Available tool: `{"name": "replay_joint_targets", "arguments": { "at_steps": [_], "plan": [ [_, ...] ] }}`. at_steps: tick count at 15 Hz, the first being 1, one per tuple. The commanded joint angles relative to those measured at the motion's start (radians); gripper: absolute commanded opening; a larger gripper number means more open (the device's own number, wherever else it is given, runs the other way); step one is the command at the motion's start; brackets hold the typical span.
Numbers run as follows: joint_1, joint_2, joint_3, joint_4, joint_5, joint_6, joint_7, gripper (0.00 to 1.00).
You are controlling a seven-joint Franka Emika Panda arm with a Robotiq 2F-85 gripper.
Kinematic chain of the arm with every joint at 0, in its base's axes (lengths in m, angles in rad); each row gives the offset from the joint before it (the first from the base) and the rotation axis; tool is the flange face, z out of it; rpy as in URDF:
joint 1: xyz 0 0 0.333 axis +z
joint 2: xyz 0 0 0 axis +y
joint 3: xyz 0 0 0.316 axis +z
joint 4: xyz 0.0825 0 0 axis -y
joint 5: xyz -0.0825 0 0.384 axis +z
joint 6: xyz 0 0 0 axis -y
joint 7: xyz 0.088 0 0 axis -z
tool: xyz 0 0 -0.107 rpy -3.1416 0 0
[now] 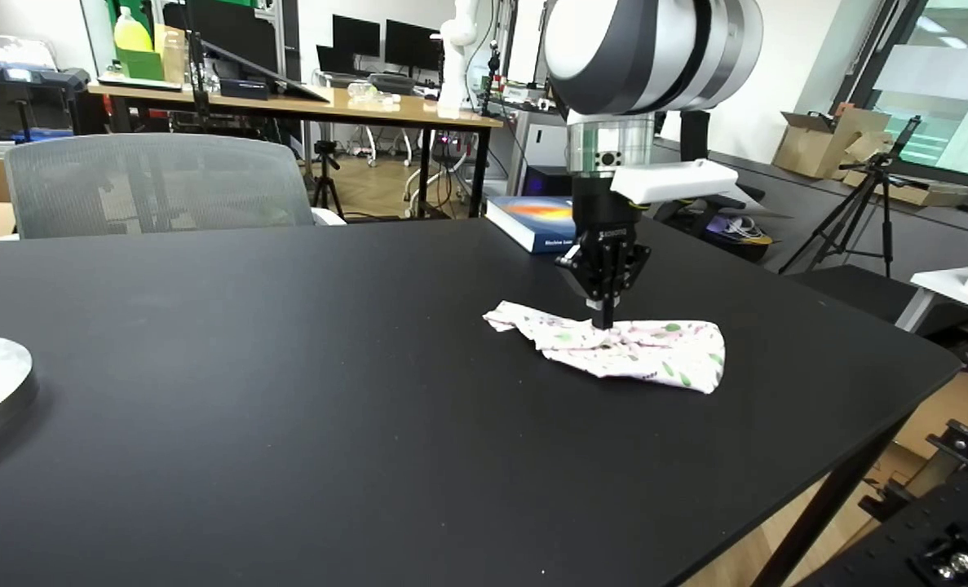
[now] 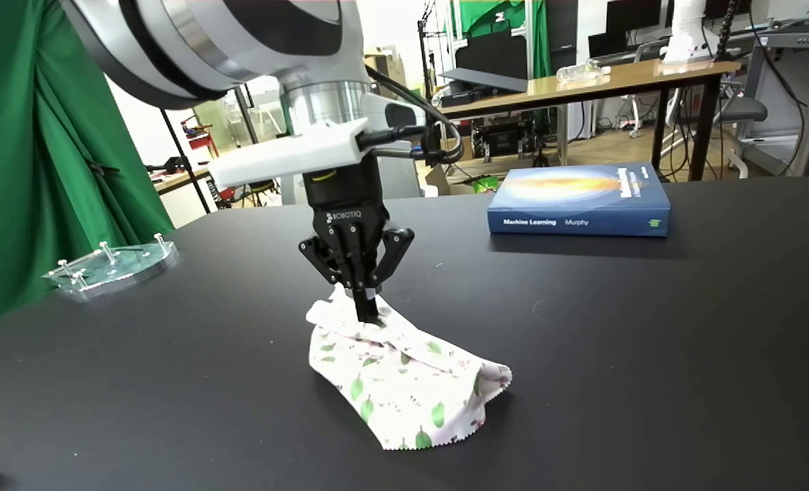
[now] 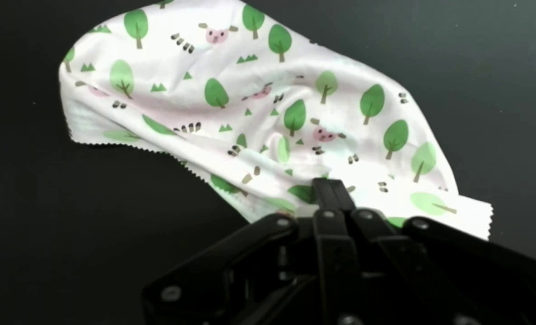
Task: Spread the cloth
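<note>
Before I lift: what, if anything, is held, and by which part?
Cannot be told: the gripper is shut at a crumpled part of the cloth, but no pinched fabric clearly shows.

Robotics lab.
Shown by: robot arm (image 1: 655, 49), black monitors (image 1: 413, 46), tripod (image 1: 877, 168), mesh-back office chair (image 1: 161, 183); blue book (image 2: 578, 199) reads "Machine Learning".

In both exterior views, 1 blue book (image 2: 574, 201) lies on the black desk (image 1: 288, 391) beyond the gripper (image 1: 603, 319). In an exterior view, 1 clear plate (image 2: 126, 266) with upright bolts (image 2: 108, 252) and 1 green curtain (image 2: 43, 164) appear well left of the gripper; 1 wooden desk (image 2: 632, 78) stands beyond and right. In an exterior view, 1 black tripod (image 1: 877, 169) and 1 cardboard box (image 1: 810, 148) stand well right of the gripper, 1 gray mesh chair (image 1: 161, 186) beyond and left.
</note>
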Motion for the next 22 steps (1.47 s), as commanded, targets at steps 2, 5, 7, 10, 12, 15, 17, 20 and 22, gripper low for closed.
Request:
{"name": "replay_joint_targets", "arguments": {
  "at_steps": [2, 5, 7, 10, 12, 15, 17, 20, 22],
  "plan": [
    [0.007, -0.015, -0.015, 0.014, -0.003, 0.015, 0.067, 0.00],
    [-0.009, -0.032, -0.033, 0.017, 0.031, 0.052, 0.116, 0.00],
    [-0.015, -0.042, -0.060, 0.021, 0.039, 0.078, 0.158, 0.00],
    [-0.023, -0.055, -0.111, 0.024, 0.030, 0.110, 0.223, 0.00],
    [-0.029, -0.057, -0.142, 0.024, 0.026, 0.124, 0.261, 0.00],
    [-0.039, -0.039, -0.181, 0.032, 0.028, 0.133, 0.309, 0.00],
    [-0.051, -0.023, -0.193, 0.039, 0.040, 0.126, 0.328, 0.00],
    [-0.083, -0.005, -0.177, 0.043, 0.093, 0.102, 0.303, 0.09],
    [-0.100, -0.002, -0.160, 0.043, 0.138, 0.092, 0.283, 0.33]
  ]
}}
